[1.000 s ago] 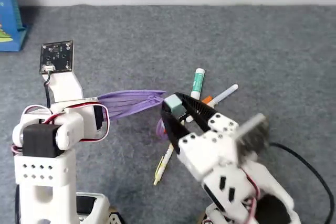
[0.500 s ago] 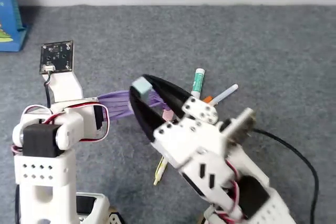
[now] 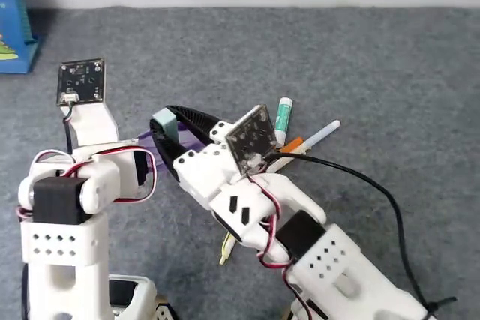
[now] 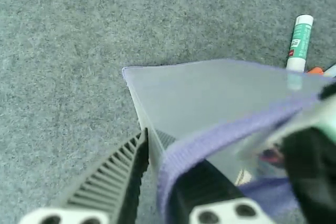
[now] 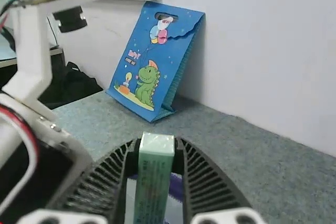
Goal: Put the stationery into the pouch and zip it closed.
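My left gripper (image 4: 157,156) is shut on the edge of the translucent pouch (image 4: 210,98) with its purple zip band, holding the mouth up off the carpet. In the high view the pouch (image 3: 148,139) pokes out beside the left arm. My right gripper (image 3: 169,131) is shut on a pale green eraser block (image 3: 163,123), which hangs right over the pouch mouth. The eraser (image 5: 153,174) stands upright between the black fingers. A green-and-white glue stick (image 3: 283,117), a white pen (image 3: 319,136), an orange marker (image 3: 295,142) and a yellowish pen (image 3: 229,243) lie on the carpet behind the right arm.
A blue gift bag (image 3: 13,28) stands at the far left by the white wall. Grey carpet (image 3: 375,73) stretches free to the right and back. The right arm's black cable (image 3: 390,200) loops over the carpet.
My right arm has swung left with the eraser, from above the pens to over the pouch mouth, and its wrist has turned. The left arm has held still.
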